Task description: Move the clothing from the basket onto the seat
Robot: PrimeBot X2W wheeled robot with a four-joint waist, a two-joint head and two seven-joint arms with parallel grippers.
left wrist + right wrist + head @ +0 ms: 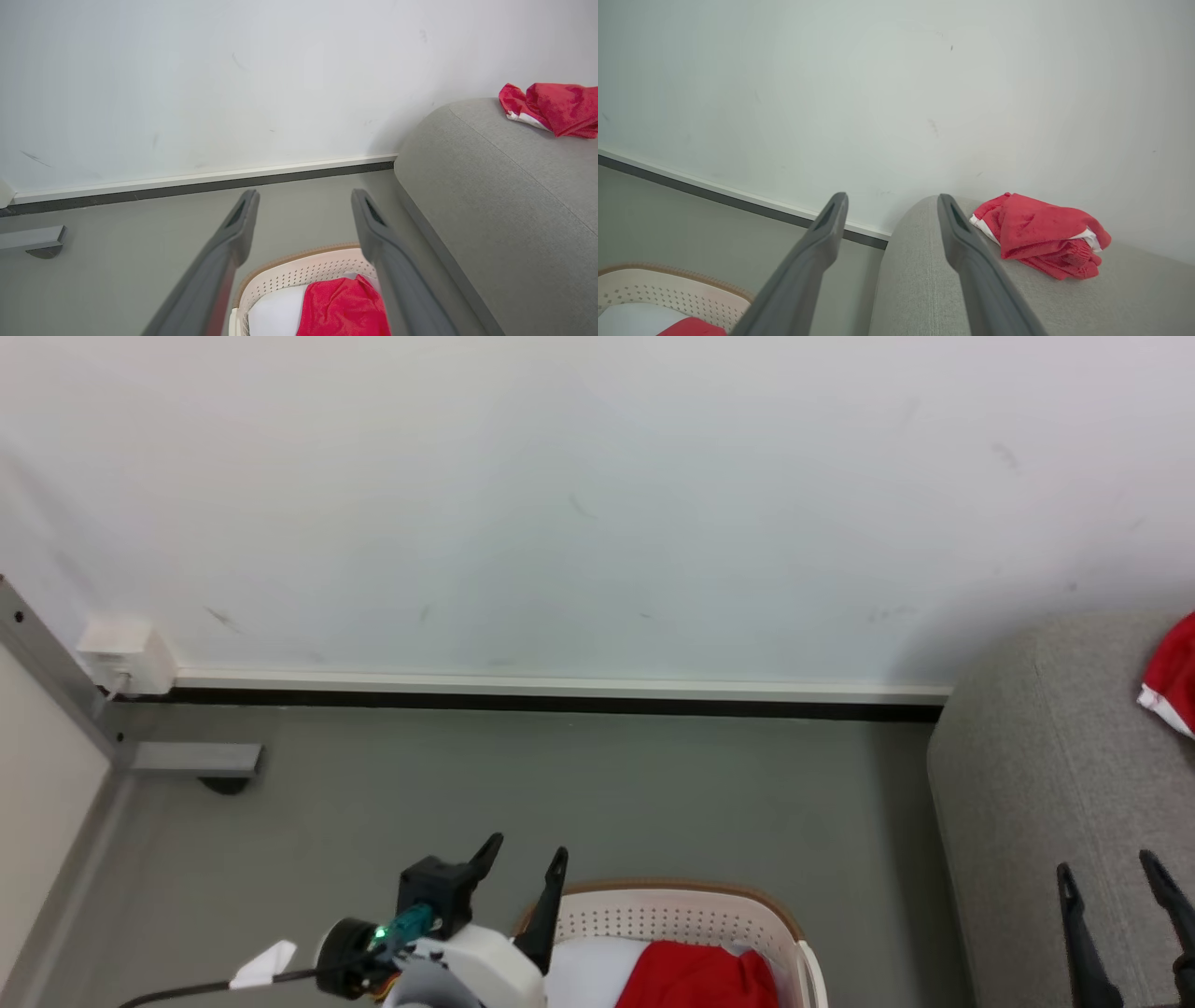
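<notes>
Open left end effector (303,205) above basket (299,275) holding clothing (343,308).

Perforated plastic basket (691,919), woven-look rim, grey woven seat (1046,784), soft, perhaps terry, red clothing (1041,235)

Left claw (527,846): lower middle-left of head view. Both dark fingers (551,896) point up that view, leaning slightly right, tips apart, nothing gripped.
Left wrist (467,957): white housing, black block at its upper left, small green light lit.
Right claw (1106,864): lower right corner of head view. Fingers near upright, spread, nothing gripped.
Wrist views agree: each pair of fingers stands splayed in a V.
</notes>
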